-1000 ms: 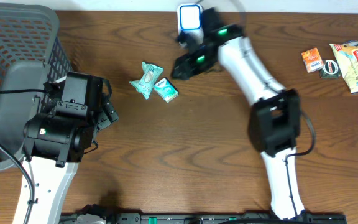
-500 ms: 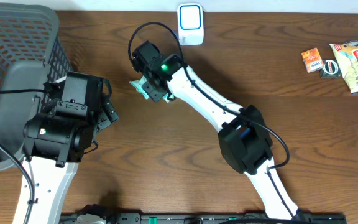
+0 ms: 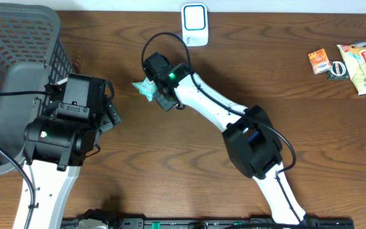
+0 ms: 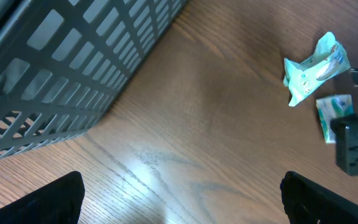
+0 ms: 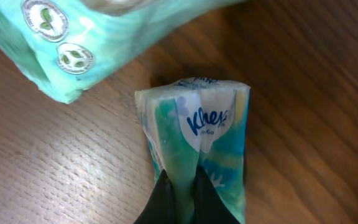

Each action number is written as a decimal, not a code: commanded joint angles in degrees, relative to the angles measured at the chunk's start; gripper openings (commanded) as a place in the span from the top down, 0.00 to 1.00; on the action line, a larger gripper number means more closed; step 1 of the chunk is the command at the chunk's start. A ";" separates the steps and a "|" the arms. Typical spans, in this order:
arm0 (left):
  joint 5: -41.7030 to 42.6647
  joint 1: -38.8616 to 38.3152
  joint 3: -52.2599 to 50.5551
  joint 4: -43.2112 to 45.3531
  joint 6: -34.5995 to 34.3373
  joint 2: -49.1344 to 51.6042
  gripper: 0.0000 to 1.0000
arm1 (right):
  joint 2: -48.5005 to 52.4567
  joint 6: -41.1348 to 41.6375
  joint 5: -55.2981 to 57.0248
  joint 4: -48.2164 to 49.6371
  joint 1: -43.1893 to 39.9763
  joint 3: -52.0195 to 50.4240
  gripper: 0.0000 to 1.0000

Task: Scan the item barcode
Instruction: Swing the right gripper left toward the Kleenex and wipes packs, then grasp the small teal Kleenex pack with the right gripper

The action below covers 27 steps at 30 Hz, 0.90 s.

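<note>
A: Right gripper point(image 5: 179, 186) state?
B: Jaws fully together, pinching the Kleenex pack point(image 5: 194, 140) at the middle of its near edge. The film creases upward from the tips. Only the right wrist view shows this.
A: Overhead?
B: No use for the grip. The gripper body covers the pack there, and only the teal pouch point(image 3: 146, 88) pokes out at its left. It does give the layout: scanner point(image 3: 195, 24) at the far edge of the table point(image 3: 170, 165), near the gripper but apart from it. Snack packets point(image 3: 351, 63) far right, basket point(image 3: 18, 57) far left.
A: Pack lifted or lying on the table?
B: Cannot tell. The right wrist view has wood grain all round it. The pouch is just beside its far end, with a strip of wood between them.
A: Left wrist cam?
B: Gets both items at once, upper right: pouch crumpled, pack just beside it, the right gripper's dark body over the pack's end. Basket wall fills the top left.
A: Left gripper point(image 4: 180, 186)?
B: Jaws spread wide, holding nothing, only bare table between them. It sits by the basket, well apart from the pack.
</note>
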 commanded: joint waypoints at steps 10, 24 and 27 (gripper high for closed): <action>-1.16 0.31 0.11 -0.20 -0.26 -0.09 0.00 | -4.31 -5.42 -62.27 -7.76 -18.56 -0.85 0.99; -1.16 0.31 0.11 -0.20 -0.26 -0.07 0.00 | -3.06 2.43 -60.85 5.86 -28.94 -23.28 0.99; -1.16 0.31 0.11 -0.20 -0.26 -0.07 0.00 | -3.10 3.30 -54.80 1.99 -32.65 -22.14 0.94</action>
